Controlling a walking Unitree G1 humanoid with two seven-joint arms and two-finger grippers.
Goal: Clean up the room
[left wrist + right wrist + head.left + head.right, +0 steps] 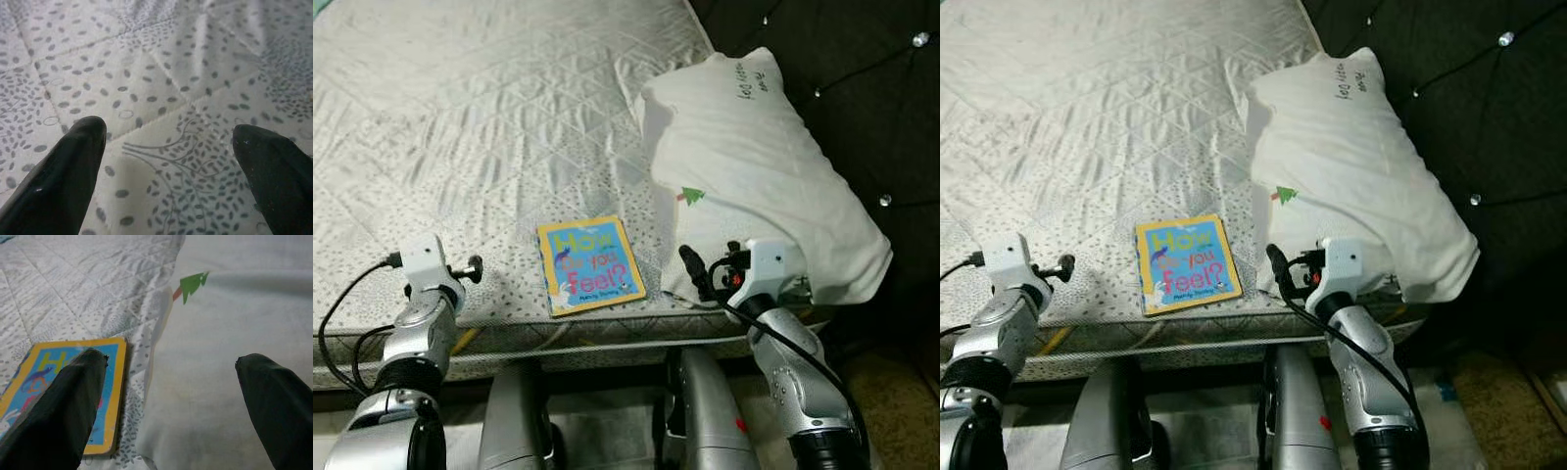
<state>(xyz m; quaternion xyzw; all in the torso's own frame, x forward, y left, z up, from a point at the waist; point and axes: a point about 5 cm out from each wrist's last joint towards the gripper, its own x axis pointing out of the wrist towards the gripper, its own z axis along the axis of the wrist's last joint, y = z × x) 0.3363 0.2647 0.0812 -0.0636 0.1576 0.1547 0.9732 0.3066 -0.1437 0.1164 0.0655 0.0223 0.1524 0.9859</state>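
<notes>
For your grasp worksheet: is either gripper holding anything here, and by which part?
Nothing is held. The left gripper and right gripper are both open and empty.

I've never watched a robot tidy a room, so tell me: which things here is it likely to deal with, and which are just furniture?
Probably for the tidying:
- book, flat on the mattress
- pillow, lying askew beside it

Just there:
- mattress
- dark tufted headboard

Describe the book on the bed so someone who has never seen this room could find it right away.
Start at the grey quilted mattress and go to its near edge, just left of the white pillow. The book lies flat there, between the two grippers. It is the only colourful thing on the bed: a blue cover with a yellow border.
</notes>
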